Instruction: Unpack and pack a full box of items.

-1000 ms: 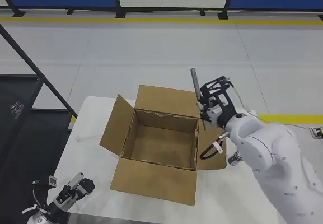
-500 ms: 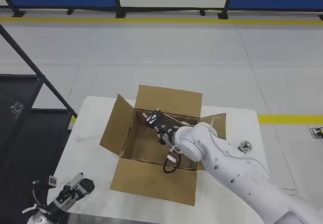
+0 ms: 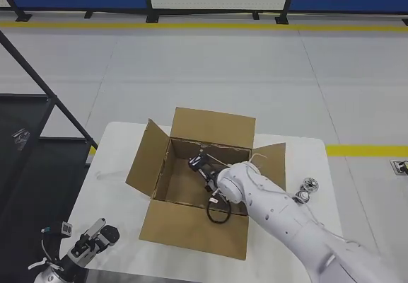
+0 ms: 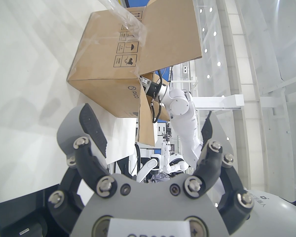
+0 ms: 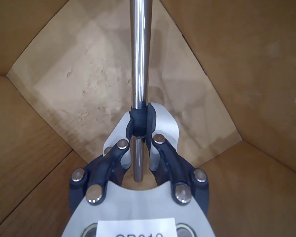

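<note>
Cardboard box [image 3: 193, 230] sits open mid-desk [image 3: 119, 212]. Right fingers [image 5: 150, 118], on an arm bent down inside it, pinch 1 steel rod [image 5: 140, 38] aimed at its floor. Left fingers [image 4: 93, 129] hang spread near the desk's front-left corner.

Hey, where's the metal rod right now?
The metal rod is clamped in the right gripper, down inside the open cardboard box in the middle of the table, over the box's floor.

Printed in black on one side of the cardboard box [image 4: 101, 75]: handling pictograms [image 4: 127, 48], among them paired up-arrows and an umbrella. Round logo [image 4: 133, 91] with short lettering on the adjoining side. White label [image 4: 148, 228] on wrist plate, cut off, unreadable.
</note>
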Motion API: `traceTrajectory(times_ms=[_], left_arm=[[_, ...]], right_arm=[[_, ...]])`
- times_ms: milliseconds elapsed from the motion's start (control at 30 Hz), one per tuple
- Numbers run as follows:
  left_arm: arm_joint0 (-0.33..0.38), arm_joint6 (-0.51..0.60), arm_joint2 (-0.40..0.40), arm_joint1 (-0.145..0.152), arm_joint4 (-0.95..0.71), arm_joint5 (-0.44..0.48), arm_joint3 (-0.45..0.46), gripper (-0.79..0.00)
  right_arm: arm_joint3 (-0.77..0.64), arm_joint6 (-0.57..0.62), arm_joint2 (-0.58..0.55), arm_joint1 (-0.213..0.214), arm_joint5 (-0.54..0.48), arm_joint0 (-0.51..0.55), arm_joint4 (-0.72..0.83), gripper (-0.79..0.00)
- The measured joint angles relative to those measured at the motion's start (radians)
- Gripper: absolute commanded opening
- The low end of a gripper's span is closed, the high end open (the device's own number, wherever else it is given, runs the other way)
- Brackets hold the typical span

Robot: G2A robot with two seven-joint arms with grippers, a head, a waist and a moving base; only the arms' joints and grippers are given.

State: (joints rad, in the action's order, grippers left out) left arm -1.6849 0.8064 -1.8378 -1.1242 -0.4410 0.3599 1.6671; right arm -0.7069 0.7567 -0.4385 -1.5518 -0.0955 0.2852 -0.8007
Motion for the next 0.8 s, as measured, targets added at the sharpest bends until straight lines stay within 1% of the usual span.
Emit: traceTrajectory(times_ms=[33,67,167,300,367,633,667,767,800], left_arm=[[0.0,0.0,0.0,0.0,0.0,0.0,0.0,0.0],[0.0,0.0,0.0,0.0,0.0,0.0,0.0,0.0],[0.0,0.0,0.0,0.0,0.0,0.0,0.0,0.0],[0.0,0.0,0.0,0.0,0.0,0.0,0.0,0.0],[0.0,0.0,0.0,0.0,0.0,0.0,0.0,0.0],[0.0,0.0,0.0,0.0,0.0,0.0,0.0,0.0],[0.0,0.0,0.0,0.0,0.0,0.0,0.0,0.0],[0.0,0.0,0.0,0.0,0.0,0.0,0.0,0.0],[0.0,0.0,0.0,0.0,0.0,0.0,0.0,0.0]], right_arm=[[0.015,-0.001,0.002,-0.008,-0.004,-0.004,0.002,-0.76],[0.034,-0.001,0.005,-0.018,-0.01,-0.01,0.003,-0.686],[0.076,-0.001,0.011,-0.039,-0.024,-0.022,0.002,-0.545],[0.132,-0.005,0.018,-0.07,-0.039,-0.038,-0.002,-0.493],[0.155,-0.01,0.018,-0.081,-0.044,-0.044,-0.004,-0.453],[0.221,-0.021,0.008,-0.114,-0.065,-0.078,-0.013,-0.446],[0.222,-0.02,0.006,-0.117,-0.073,-0.084,-0.016,-0.422],[0.213,-0.003,-0.003,-0.118,-0.113,-0.097,-0.015,-0.385],[0.207,0.004,-0.009,-0.117,-0.137,-0.104,-0.012,-0.342]])
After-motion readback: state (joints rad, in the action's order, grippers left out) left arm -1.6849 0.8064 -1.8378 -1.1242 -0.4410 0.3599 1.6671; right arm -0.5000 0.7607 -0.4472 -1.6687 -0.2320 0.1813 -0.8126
